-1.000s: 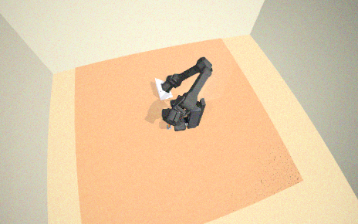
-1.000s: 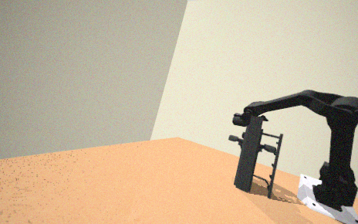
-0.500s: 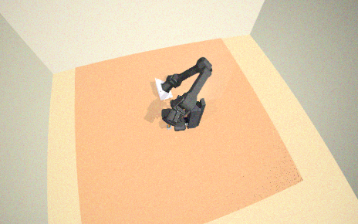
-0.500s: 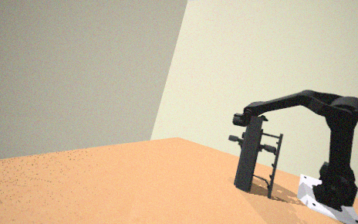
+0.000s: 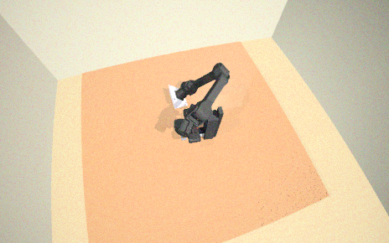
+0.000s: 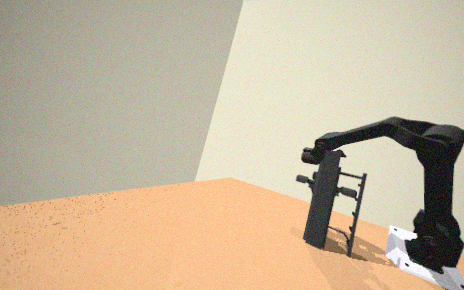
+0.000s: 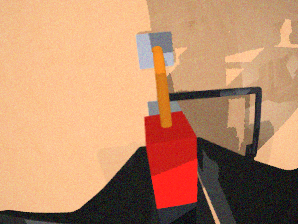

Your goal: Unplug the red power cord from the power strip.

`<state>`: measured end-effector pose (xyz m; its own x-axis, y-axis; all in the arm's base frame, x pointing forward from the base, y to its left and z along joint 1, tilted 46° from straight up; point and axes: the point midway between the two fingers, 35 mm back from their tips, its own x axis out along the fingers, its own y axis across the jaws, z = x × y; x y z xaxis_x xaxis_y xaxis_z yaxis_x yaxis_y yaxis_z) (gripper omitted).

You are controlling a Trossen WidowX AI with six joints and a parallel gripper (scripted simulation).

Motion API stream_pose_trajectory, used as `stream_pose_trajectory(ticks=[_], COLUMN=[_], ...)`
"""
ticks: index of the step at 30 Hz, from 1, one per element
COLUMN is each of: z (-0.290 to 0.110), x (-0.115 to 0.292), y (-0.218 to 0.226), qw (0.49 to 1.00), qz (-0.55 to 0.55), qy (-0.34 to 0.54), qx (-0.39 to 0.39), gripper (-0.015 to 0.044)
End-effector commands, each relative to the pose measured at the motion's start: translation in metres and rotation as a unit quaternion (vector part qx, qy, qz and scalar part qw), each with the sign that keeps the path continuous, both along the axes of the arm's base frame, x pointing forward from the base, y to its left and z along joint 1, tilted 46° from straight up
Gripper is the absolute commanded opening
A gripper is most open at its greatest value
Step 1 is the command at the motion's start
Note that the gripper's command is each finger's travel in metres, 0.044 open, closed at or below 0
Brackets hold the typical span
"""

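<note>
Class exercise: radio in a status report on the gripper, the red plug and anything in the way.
Gripper shut on red plug. Orange cord runs from plug toward grey block. Nothing seen blocking; strip not clearly made out.

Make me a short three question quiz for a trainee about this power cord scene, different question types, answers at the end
1. True or false: the gripper is shut on the red plug.
2. In the wrist view, what colour is the cord rising from the red plug? A) orange B) green C) white
3. Fill in: in the exterior view, the arm reaches over the top of a tall dark ____ standing on the orange surface.

Key: 1 true. 2 A. 3 upright panel, with a thin ladder-like frame beside it.
</note>
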<state>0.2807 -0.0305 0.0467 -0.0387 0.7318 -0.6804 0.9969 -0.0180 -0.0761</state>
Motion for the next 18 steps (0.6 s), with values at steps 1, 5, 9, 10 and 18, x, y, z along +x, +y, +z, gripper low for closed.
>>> stream_pose_trajectory(ticks=[1, 5, 9, 10, 18], z=[-0.018, -0.022, -0.026, -0.027, -0.024], x=[-0.003, -0.004, -0.006, -0.006, -0.006], y=[-0.024, -0.029, -0.034, -0.035, -0.033], qw=[1.000, 1.000, 1.000, 1.000, 1.000], qz=[-0.008, -0.008, -0.009, -0.009, -0.008], qy=[0.009, 0.009, 0.009, 0.009, 0.009], qx=[-0.022, -0.022, -0.023, -0.023, -0.020], gripper=[0.0000, 0.0000, 0.0000, 0.0000, 0.0157])
